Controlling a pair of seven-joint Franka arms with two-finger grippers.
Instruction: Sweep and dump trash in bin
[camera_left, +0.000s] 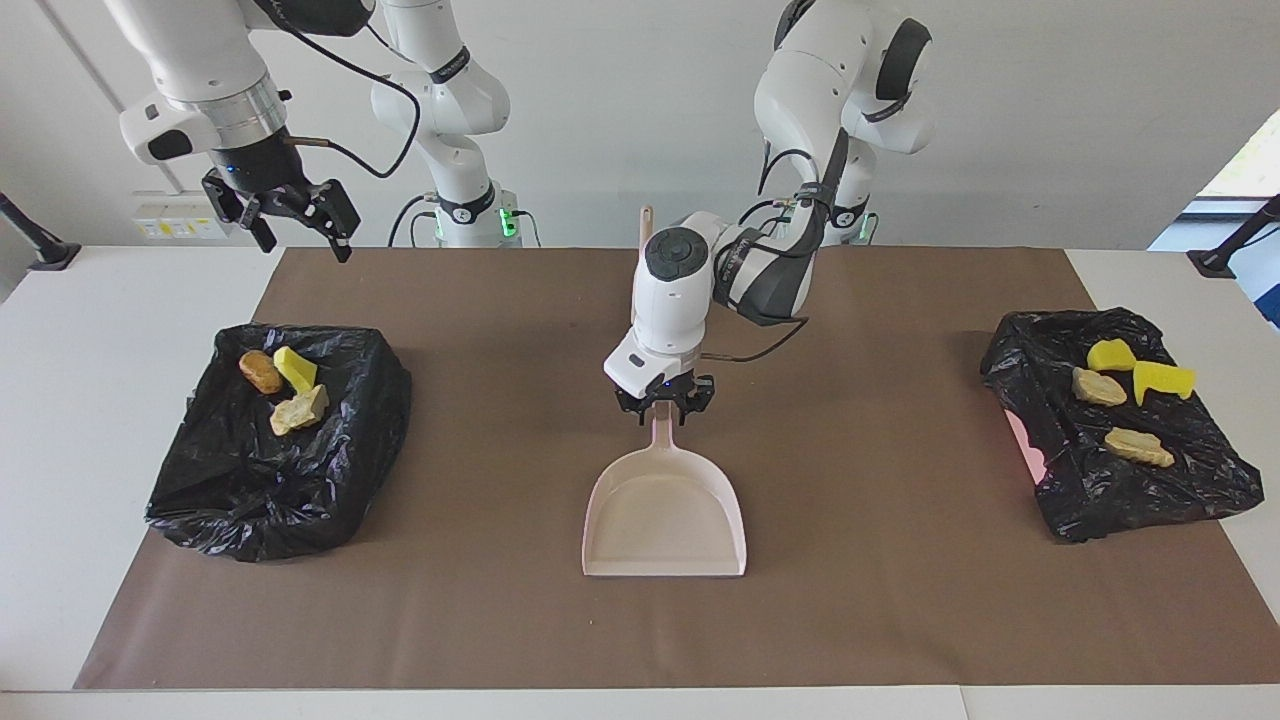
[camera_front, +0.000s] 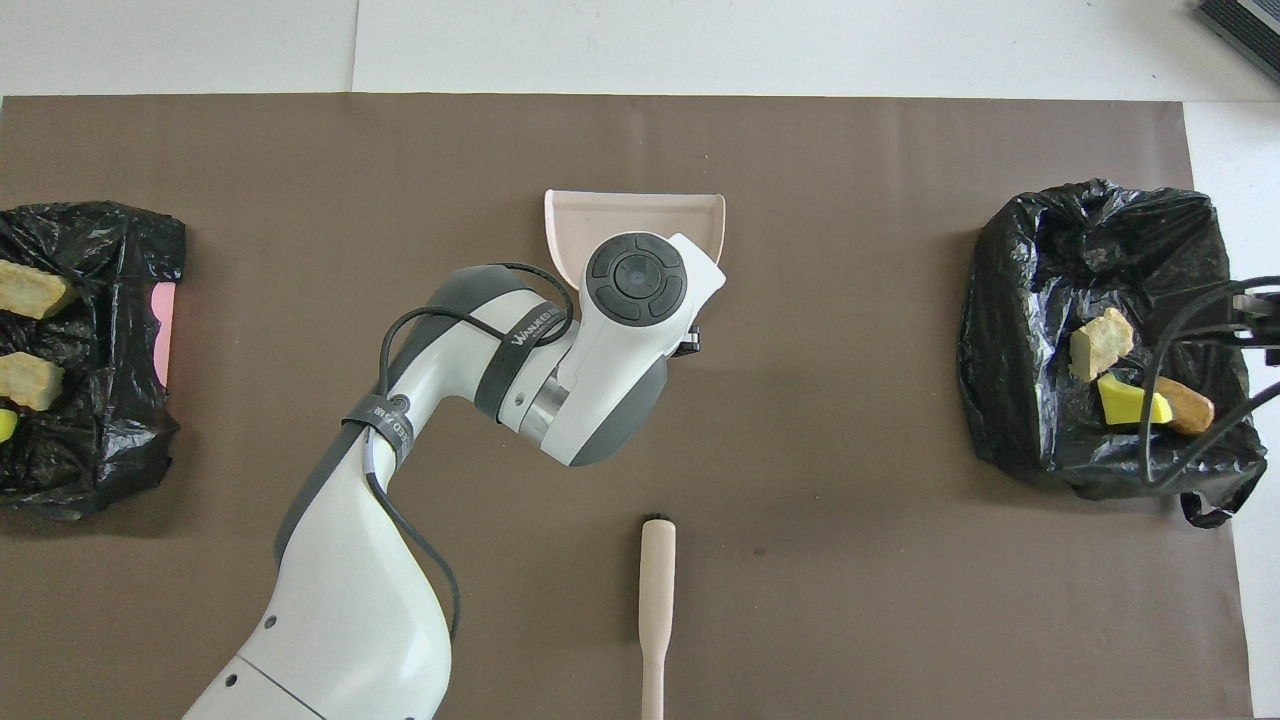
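Left claw (camera_left: 662, 407) stands apart, seemingly just over the dustpan (camera_left: 664, 512) handle, gripping nothing.

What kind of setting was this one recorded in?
Probably a robotics lab: two arms fixed at a white table covered by a brown mat, with staged foam scraps on black bin bags and a dustpan.

Left arm hides dustpan (camera_front: 633, 206) handle overhead; brush (camera_front: 655, 600) handle runs off frame
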